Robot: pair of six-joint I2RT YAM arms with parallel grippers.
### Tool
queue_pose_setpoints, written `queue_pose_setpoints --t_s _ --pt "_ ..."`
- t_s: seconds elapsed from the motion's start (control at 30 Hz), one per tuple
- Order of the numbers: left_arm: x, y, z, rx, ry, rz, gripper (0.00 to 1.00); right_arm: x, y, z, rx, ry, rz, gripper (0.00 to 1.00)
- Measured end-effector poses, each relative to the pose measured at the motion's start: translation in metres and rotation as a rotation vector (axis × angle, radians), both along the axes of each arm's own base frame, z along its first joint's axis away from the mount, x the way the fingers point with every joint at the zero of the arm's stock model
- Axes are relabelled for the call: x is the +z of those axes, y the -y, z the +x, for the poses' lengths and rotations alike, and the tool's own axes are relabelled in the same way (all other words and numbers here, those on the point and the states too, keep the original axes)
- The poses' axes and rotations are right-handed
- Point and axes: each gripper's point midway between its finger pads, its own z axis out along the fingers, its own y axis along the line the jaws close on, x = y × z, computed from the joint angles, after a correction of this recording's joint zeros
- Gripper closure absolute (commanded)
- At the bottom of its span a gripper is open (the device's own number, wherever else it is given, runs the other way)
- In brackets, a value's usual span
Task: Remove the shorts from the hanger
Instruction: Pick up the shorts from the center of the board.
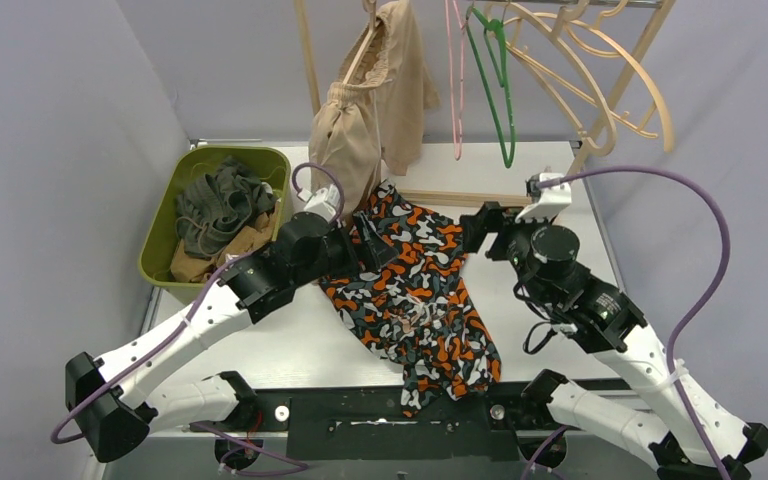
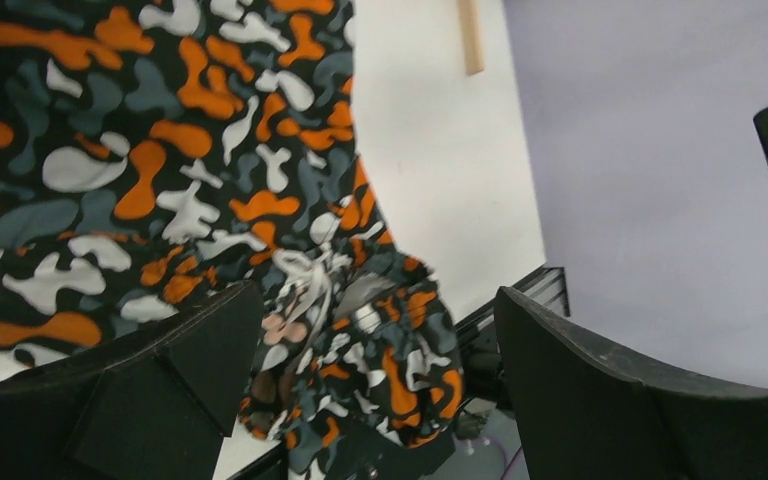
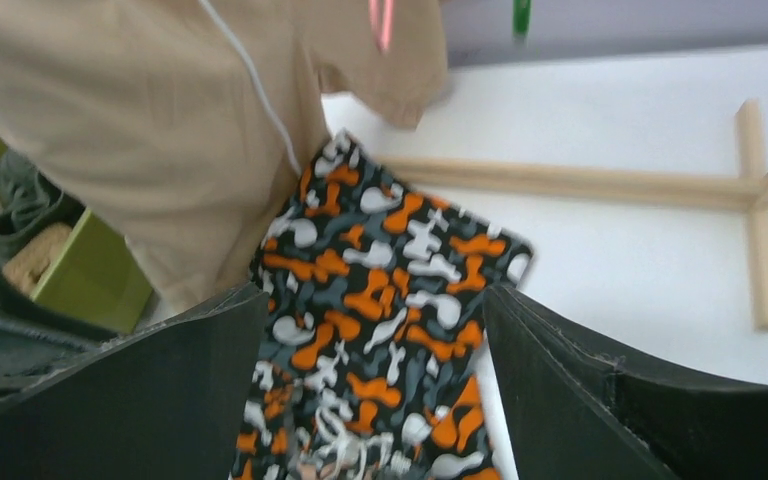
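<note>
- Camouflage shorts (image 1: 415,300) lay spread on the table (image 1: 290,340) between my arms, off any hanger, so nothing needed to hold them.
- My left gripper (image 1: 368,243) hovered at their upper edge, fingers apart and empty.
- My right gripper (image 1: 474,230) was likewise spread, holding nothing.
- Beige shorts (image 1: 370,110) hung from the rack (image 1: 307,50), by my judgement the pair left to free.

- Green bin (image 1: 160,228) at the table's far left, just beside the rack's left post.
- Wooden rack (image 1: 465,198) along the far edge, its base bar flat on the table.
- Pink hanger (image 1: 457,140) and green hanger (image 1: 508,152) hang side by side.
- Wooden hangers (image 1: 666,125) are bunched to their right.
- White table (image 1: 300,345).
</note>
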Motion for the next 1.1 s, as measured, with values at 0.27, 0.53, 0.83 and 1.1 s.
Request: queue_pose_setpoints --t_s 0.27,0.53,0.83,1.1 --pt "-0.068 0.001 -0.032 -0.018 -0.132 0.105 0.13 -0.145 -0.009 -0.037 0.042 -0.319 0.085 0.19" --pt "-0.145 0.022 -0.080 -0.134 -0.259 0.279 0.12 -0.279 -0.017 -0.091 -0.001 -0.725 0.214 0.33" --pt "-0.202 0.047 -0.078 -0.324 -0.235 0.502 0.09 -0.327 -0.011 -0.110 -0.149 -0.865 0.366 0.80" --pt "-0.209 0.072 -0.067 -0.511 -0.127 0.619 0.08 -0.326 -0.007 -0.100 -0.213 -0.832 0.424 0.80"
